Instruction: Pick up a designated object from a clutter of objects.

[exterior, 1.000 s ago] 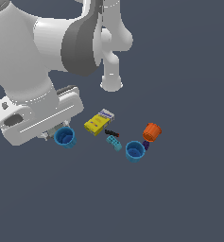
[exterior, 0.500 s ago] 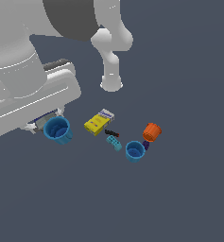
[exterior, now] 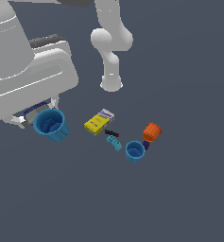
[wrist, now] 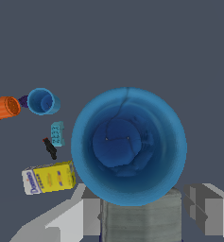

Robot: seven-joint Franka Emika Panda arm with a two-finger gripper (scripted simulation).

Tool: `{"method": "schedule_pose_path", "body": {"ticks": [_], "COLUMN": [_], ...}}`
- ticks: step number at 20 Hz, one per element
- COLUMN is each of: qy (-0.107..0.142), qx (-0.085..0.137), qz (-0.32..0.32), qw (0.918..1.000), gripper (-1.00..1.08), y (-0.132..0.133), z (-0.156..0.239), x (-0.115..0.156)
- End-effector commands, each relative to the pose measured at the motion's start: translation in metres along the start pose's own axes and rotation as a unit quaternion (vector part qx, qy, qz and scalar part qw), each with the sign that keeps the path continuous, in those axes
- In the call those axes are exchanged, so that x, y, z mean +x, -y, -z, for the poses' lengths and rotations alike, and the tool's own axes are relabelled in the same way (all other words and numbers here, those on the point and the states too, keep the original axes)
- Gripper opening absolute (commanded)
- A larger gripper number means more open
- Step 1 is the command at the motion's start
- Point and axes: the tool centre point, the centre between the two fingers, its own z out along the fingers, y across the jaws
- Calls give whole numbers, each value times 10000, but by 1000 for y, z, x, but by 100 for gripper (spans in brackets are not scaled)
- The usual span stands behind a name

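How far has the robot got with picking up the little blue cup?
Done: nothing that shows. The small blue cup sits on the floor beside the orange cup, untouched. In hand: the gripper is at the rim of the wider blue cup, far from the small one; it grips the wider one. Left: reaching, grasping and lifting the small cup.

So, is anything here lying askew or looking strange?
Yes. The orange cup lies on its side beside the small blue cup, which stands upright. Also, the gripper sits at the wider blue cup, far from the small one with the purplish bit.
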Motion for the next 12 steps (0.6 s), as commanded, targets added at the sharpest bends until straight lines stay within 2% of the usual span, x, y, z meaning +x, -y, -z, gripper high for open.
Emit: {"method": "schedule_pose_path", "body": {"ticks": [1,12], "qy": [-3,-2], "qx": [-4,1], "qz": [-1,1], "qw": [10000,10000], "gripper": [-100,-100], "y": [-1,-3], "z": [8,17], "x": [2,7]}}
